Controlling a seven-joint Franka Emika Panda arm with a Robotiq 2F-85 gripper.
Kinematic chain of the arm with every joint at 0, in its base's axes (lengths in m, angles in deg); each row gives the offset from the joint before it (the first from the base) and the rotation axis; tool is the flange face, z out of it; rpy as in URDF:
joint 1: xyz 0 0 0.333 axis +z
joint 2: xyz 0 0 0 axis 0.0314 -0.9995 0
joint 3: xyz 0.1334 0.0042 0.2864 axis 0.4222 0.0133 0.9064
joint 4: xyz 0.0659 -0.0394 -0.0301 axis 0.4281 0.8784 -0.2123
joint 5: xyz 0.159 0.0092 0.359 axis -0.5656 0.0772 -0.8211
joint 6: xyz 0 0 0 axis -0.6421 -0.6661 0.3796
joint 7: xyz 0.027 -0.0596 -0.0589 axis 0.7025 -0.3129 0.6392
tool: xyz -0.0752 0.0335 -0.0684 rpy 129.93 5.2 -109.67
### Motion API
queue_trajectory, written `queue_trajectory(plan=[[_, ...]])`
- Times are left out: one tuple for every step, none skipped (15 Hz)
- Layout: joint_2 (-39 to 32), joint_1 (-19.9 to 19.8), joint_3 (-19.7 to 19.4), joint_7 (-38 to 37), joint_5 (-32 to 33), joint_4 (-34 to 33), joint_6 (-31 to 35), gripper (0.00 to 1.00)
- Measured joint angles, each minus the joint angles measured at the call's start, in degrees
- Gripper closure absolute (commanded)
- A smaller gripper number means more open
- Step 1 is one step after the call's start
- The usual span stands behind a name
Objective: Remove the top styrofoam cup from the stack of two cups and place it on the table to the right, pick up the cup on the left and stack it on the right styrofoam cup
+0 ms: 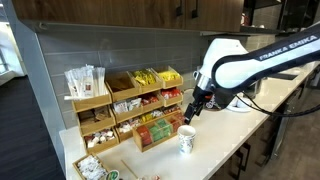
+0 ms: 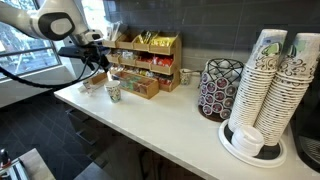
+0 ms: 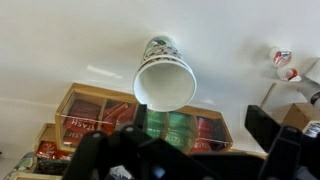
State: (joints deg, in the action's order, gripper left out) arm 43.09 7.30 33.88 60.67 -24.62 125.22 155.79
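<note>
I have the gripper (image 3: 180, 140) hanging over the table (image 3: 60, 40) with nothing in it. In the wrist view the fingers (image 3: 98, 156) are spread wide, one at each lower corner. The white paper cup (image 3: 163, 78) stands upright on the table, beyond the fingertips and nearer the left one than the right, its open mouth facing the camera and the green print on its far side. I cannot tell whether it is one cup or two nested.

In both exterior views the gripper (image 1: 190, 112) (image 2: 92, 68) sits just above the cup (image 1: 187, 140) (image 2: 114, 92) without touching it. The wooden rack of packets (image 3: 100, 118) lies beneath the fingers, on their near side of the cup. Well off to one side of the fingers in an exterior view stand a wire pod holder (image 2: 220, 88) and tall stacks of paper cups (image 2: 272, 80).
</note>
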Motion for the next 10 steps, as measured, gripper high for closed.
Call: queue_trajectory(plan=[[-2.61,-0.08,-0.08,0.04,0.00,-1.64,0.18,0.00],[-5.04,-0.20,-0.13,0.05,0.00,-3.18,0.19,0.00],[-7.13,-0.35,-0.16,0.08,0.00,-4.48,0.19,0.00],[-8.94,-0.54,-0.20,0.09,0.00,-5.62,0.19,0.00],[-10.54,-0.79,-0.22,0.14,0.00,-6.59,0.19,0.00],[-11.86,-1.08,-0.24,0.18,0.00,-7.38,0.18,0.00],[-12.94,-1.37,-0.25,0.25,0.00,-8.07,0.17,0.00],[-13.80,-1.65,-0.28,0.48,0.00,-8.61,0.17,0.00],[-14.35,-1.93,-0.31,0.92,0.00,-8.88,0.17,0.00],[-14.74,-2.24,-0.33,1.43,0.00,-8.97,0.15,0.00]])
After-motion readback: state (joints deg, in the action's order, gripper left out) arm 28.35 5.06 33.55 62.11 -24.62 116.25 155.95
